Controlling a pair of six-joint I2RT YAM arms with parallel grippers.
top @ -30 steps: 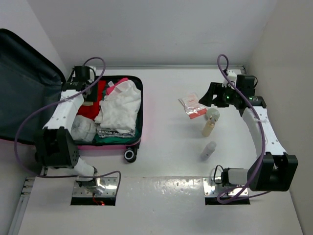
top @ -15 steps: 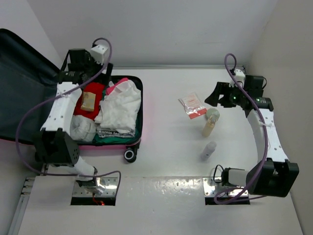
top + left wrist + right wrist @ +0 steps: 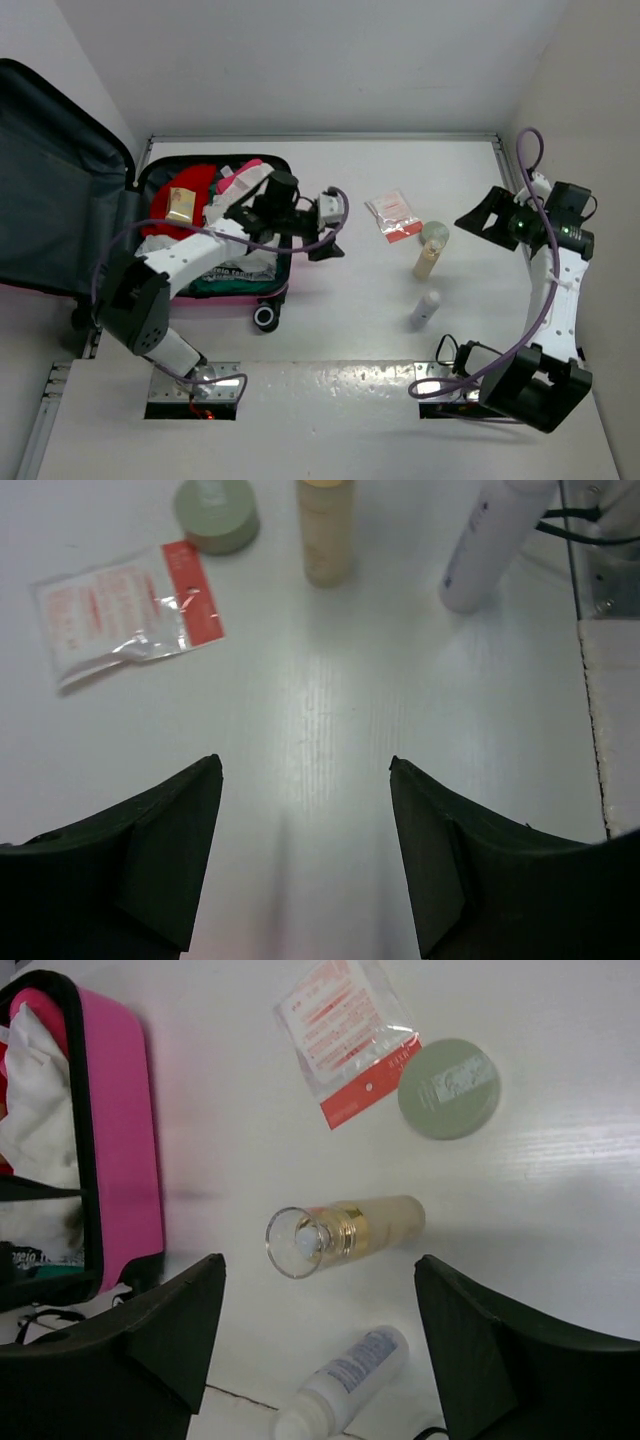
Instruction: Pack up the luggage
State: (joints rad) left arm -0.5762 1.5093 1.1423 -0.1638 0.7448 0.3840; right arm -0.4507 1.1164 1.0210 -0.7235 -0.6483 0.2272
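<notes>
Wide and empty, my left gripper (image 3: 305, 767) has swung out of the suitcase (image 3: 225, 298) toward the packet (image 3: 120, 610). The tan box (image 3: 181, 204) now lies packed, and the bottles (image 3: 327, 530) remain.

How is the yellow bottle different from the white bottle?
The yellow bottle is see-through with a clear cap; the white bottle is solid white with bluish print. The yellow bottle sits next to the round jar; the white bottle is farther from it. Both are outside the suitcase.
</notes>
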